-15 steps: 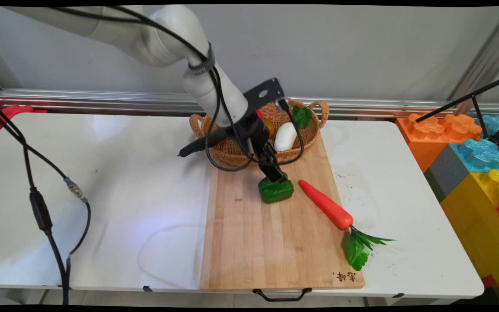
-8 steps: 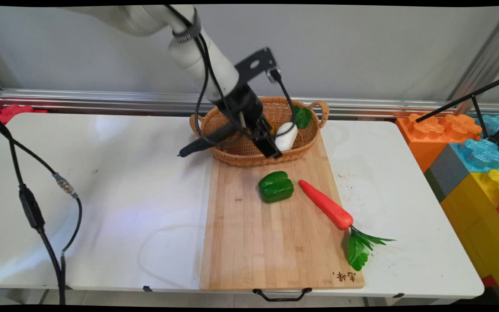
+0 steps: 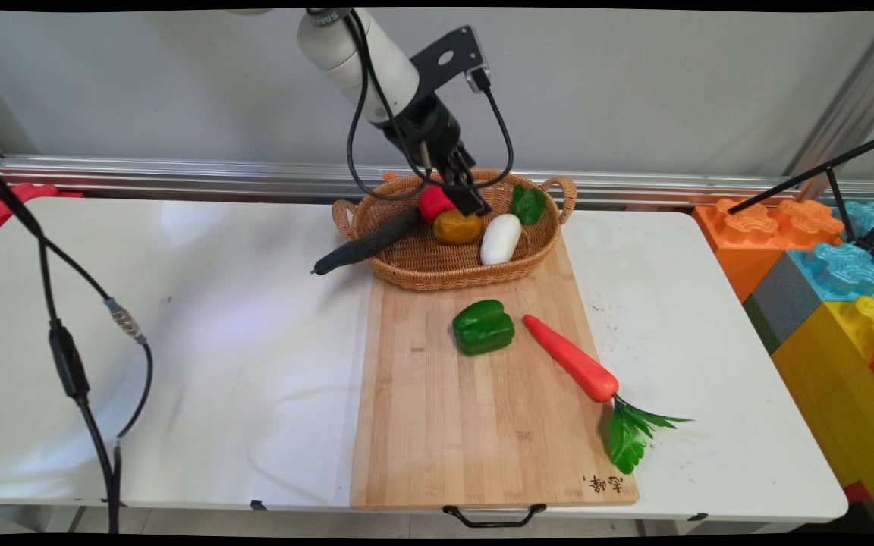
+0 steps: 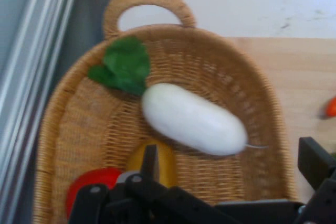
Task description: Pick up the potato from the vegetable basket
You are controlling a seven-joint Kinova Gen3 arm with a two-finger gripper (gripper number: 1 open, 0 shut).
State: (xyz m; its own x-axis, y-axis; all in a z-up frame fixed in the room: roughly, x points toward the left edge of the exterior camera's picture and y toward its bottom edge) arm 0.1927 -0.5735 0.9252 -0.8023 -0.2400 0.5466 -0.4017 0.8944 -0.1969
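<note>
My gripper [image 3: 472, 202] hangs open above the wicker basket [image 3: 422, 267], holding nothing. In the hand view its two fingers [image 4: 150, 161] stand wide apart, and the white radish [image 4: 194, 120] with its green leaf [image 4: 123, 66] lies below in the basket [image 4: 236, 77]. A yellow vegetable [image 3: 457, 226] and a red one [image 3: 434, 203] sit just under the gripper, with the white radish [image 3: 500, 238] to their right. A dark cucumber [image 3: 365, 244] leans out over the basket's left rim. A green pepper [image 3: 483, 326] lies free on the wooden cutting board [image 3: 444, 425].
A carrot [image 3: 572, 368] with green leaves lies across the board's right edge. Large coloured toy blocks [image 3: 824, 265] stand beside the table on the right. Black cables [image 3: 65, 356] hang at the left. A metal rail runs along the wall behind the basket.
The gripper has left the green pepper on the board, then risen and moved back over the basket. The pepper has stayed where it was.
</note>
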